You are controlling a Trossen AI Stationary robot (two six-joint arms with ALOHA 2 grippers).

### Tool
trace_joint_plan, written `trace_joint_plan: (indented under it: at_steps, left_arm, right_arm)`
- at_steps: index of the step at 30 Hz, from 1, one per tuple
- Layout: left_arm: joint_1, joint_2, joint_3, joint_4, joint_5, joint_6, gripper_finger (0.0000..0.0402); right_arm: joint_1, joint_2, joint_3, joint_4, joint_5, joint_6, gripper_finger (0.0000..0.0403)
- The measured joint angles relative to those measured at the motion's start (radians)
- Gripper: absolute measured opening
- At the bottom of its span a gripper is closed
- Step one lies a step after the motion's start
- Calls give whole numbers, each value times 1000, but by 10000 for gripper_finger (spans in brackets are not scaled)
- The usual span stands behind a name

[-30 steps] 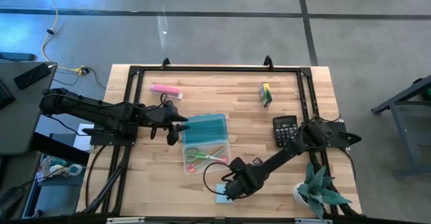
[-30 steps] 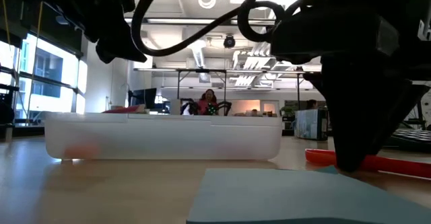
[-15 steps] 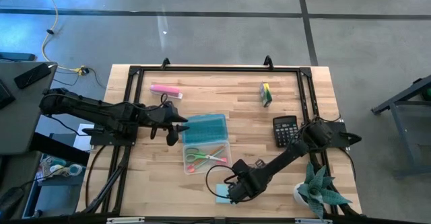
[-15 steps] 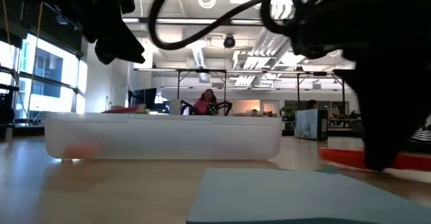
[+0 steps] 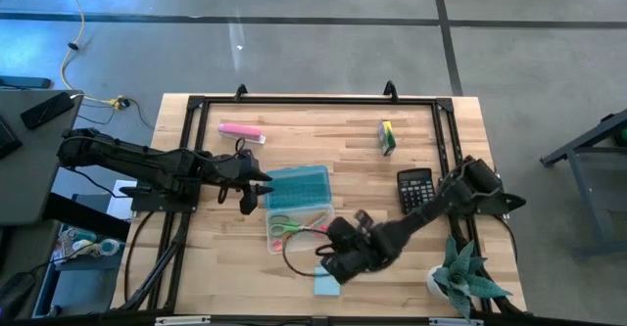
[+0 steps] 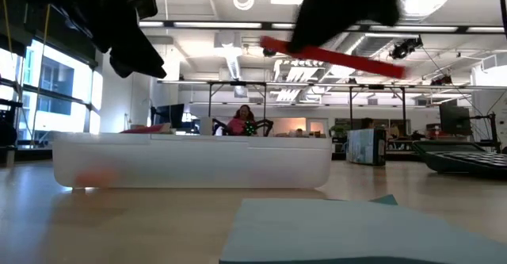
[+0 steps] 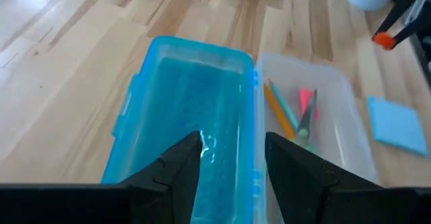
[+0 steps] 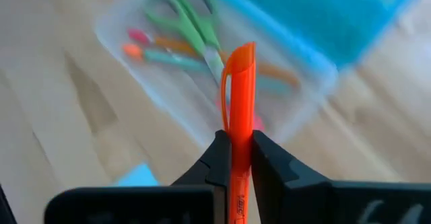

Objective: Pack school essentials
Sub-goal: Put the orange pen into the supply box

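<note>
My right gripper [image 8: 241, 158] is shut on the orange-red pen [image 8: 240, 89] and hangs over the table by the near right corner of the clear box [image 5: 299, 230]. The box holds the green-handled scissors [image 8: 192, 19] and pencils [image 7: 279, 109]. Its blue lid [image 7: 192, 113] lies open on the table's far side of it. My left gripper [image 7: 232, 160] is open over the lid's left part [image 5: 257, 184]; I see no touch. The light-blue note pad [image 5: 326, 285] lies flat at the near edge. The green-yellow block [image 5: 388, 137] lies far right. My right gripper pinches the pen's barrel [image 8: 240, 140] between its two fingers, coming from above. The pen lies across the fingers and its capped end [image 8: 242, 52] sticks out past them. It is lifted clear of the table and lies almost level, one end slightly lower [image 6: 333, 55].
A pink stapler [image 5: 240, 129] lies far left, a black calculator [image 5: 414, 189] right of the box, and a spiky potted plant [image 5: 460, 277] at the near right corner. A black frame [image 5: 313, 101] borders the work area. Bare wood shows between box and block.
My right gripper has risen from the table beside the note pad and moved left toward the box, carrying the pen. The pen lay on the table a second ago and now hangs lifted clear, high in the low view.
</note>
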Motion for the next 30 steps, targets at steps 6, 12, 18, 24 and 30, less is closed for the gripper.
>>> trace_joint_plan:
  at_steps: [6, 12, 18, 24, 30]
  left_arm:
    - [0, 0, 0, -54, 1, 47, 156]
    - [0, 0, 0, -81, 1, 84, 156]
    - [0, 0, 0, -92, -2, 92, 156]
    - [0, 0, 0, -89, -2, 94, 156]
    - [0, 0, 0, -88, -2, 102, 156]
  right_arm:
    - [-130, 6, 0, 226, -106, -329, 21]
    - [-211, 7, 0, 253, -181, -463, 21]
    - [-251, 42, 1, 309, -301, -540, 37]
    - [-258, 90, 1, 314, -352, -558, 46]
    - [-257, 113, 1, 292, -352, -564, 48]
